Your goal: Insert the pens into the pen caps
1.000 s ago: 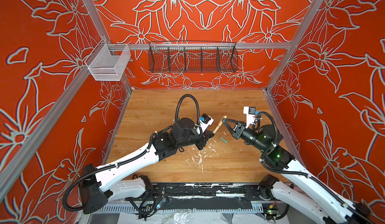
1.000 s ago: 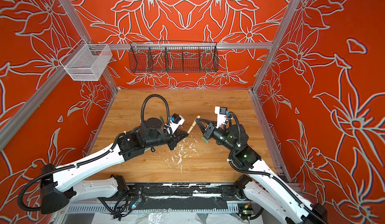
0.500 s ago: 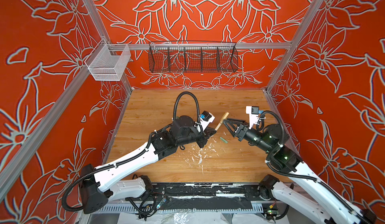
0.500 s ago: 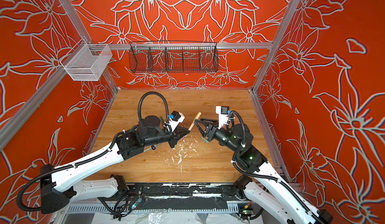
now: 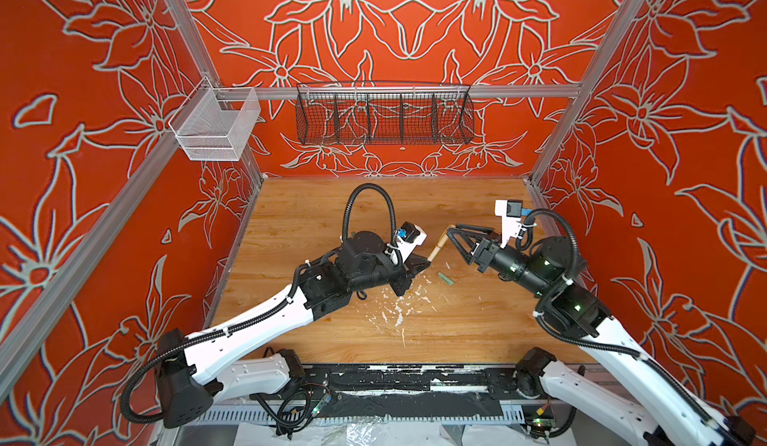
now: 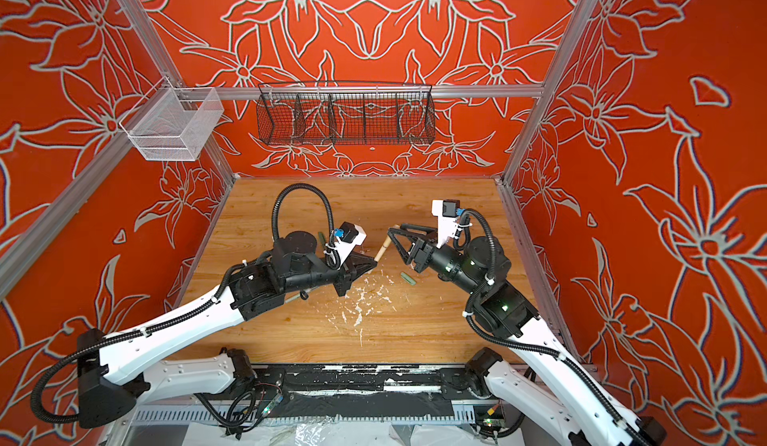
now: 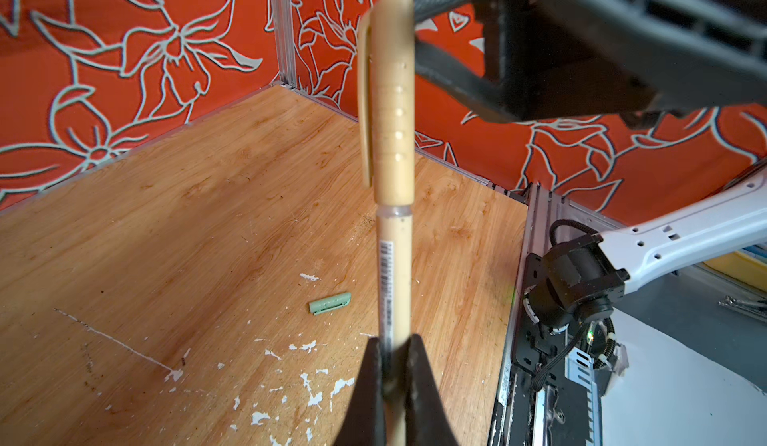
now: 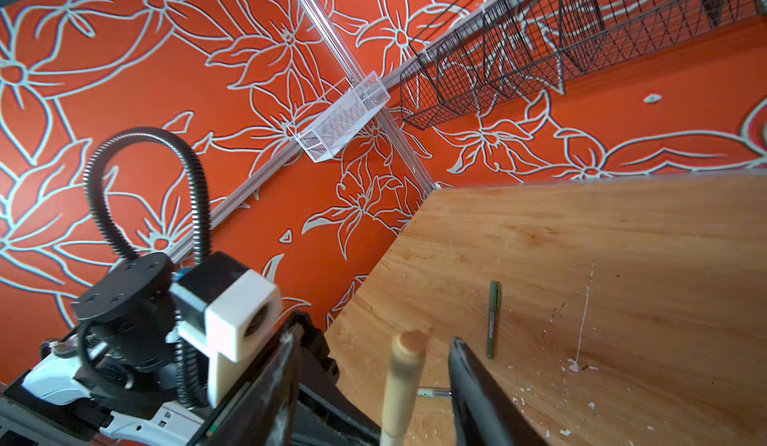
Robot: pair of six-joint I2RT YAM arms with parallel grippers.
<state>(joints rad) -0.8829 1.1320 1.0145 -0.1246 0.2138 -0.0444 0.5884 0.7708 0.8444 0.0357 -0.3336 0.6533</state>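
My left gripper (image 7: pixel 392 348) (image 5: pixel 427 262) is shut on the lower barrel of the tan pen (image 7: pixel 394 278) (image 6: pixel 382 251), held above the table. The tan pen cap (image 7: pixel 390 91) (image 8: pixel 404 377) sits over the pen's far end. My right gripper (image 8: pixel 373 336) (image 5: pixel 452 232) is open, and its fingers stand either side of the cap's end without touching it. A pale green pen cap (image 5: pixel 445 279) (image 7: pixel 330 303) lies on the wood below. A dark green pen (image 8: pixel 493 319) (image 6: pixel 321 238) lies behind the left arm. A pale pen's tip (image 8: pixel 433 392) peeks out under that arm.
White paint flecks (image 5: pixel 398 311) mark the wooden table (image 5: pixel 315 211) near the front middle. A black wire basket (image 5: pixel 384 114) hangs on the back rail and a white mesh basket (image 5: pixel 216 128) on the left wall. Orange walls close in on three sides.
My right gripper has opened off the tan cap and drawn back a little to the right. The cap stays on the pen in my left gripper.
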